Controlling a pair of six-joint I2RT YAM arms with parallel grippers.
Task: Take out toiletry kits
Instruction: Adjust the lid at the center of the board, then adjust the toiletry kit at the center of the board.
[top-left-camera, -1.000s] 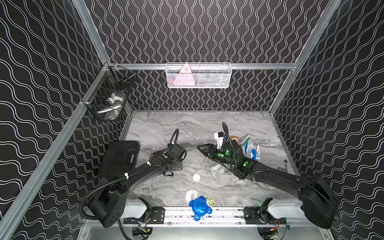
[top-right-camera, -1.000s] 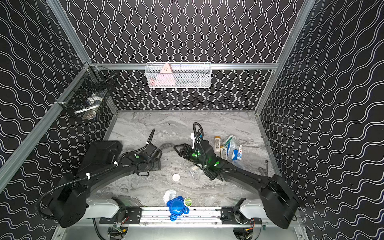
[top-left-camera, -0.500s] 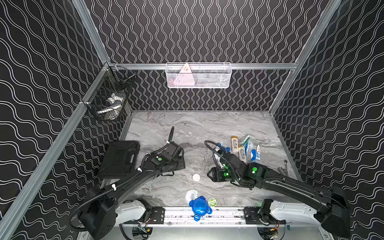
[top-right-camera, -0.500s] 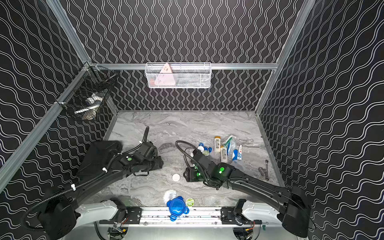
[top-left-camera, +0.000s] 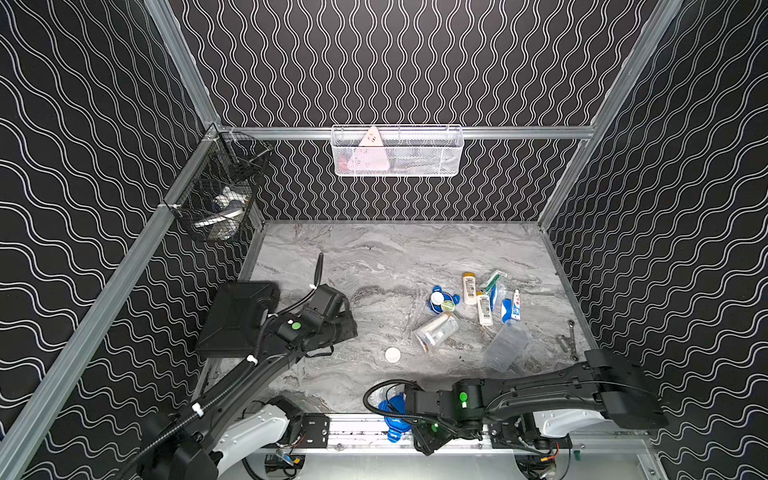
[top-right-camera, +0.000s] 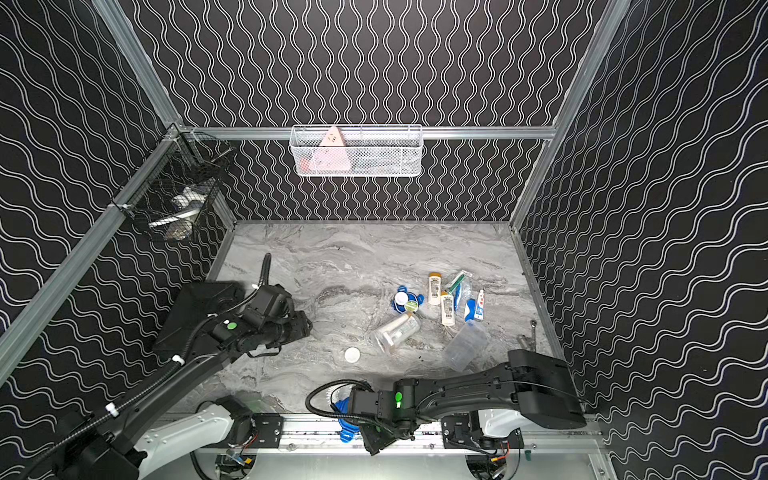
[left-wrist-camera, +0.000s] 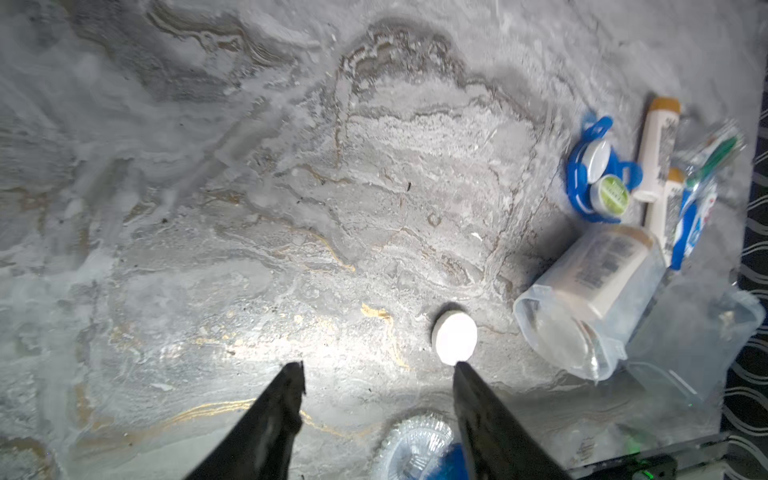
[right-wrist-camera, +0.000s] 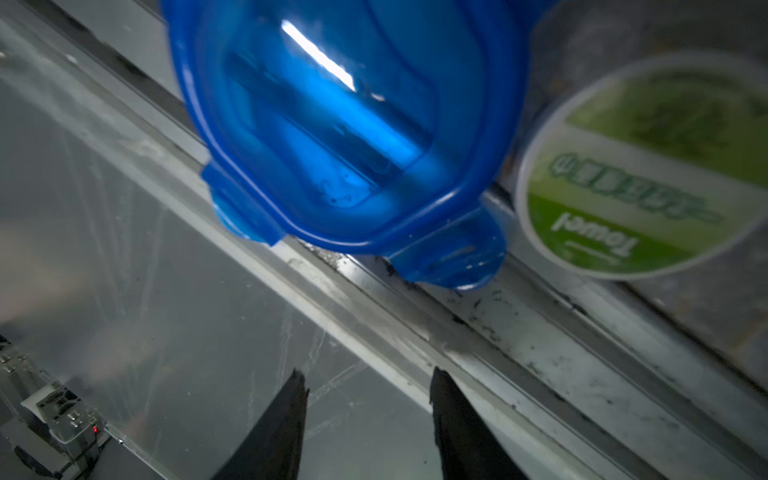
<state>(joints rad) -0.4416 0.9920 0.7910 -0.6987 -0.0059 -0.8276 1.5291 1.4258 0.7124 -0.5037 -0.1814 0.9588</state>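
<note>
Grey veined worktop (top-left-camera: 374, 257) carries both toiletry kits (top-left-camera: 484, 311), spilled at its right. Left end effector (left-wrist-camera: 377, 365) and right end effector (right-wrist-camera: 368, 376) stand open, empty. One clear plastic cup (top-left-camera: 424, 343) holds a white bottle (left-wrist-camera: 602, 270), probably left to remove; the empty cup (top-left-camera: 506, 345) lies beside it. A glossy lobed blue lid (right-wrist-camera: 332, 124) sits at the front rail (right-wrist-camera: 457, 332)

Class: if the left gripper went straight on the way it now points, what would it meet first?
Probably the bare marble tabletop; the left gripper has nothing between its open jaws. The small white disc sits just ahead of one fingertip and might be clipped; depth is unclear.
</note>
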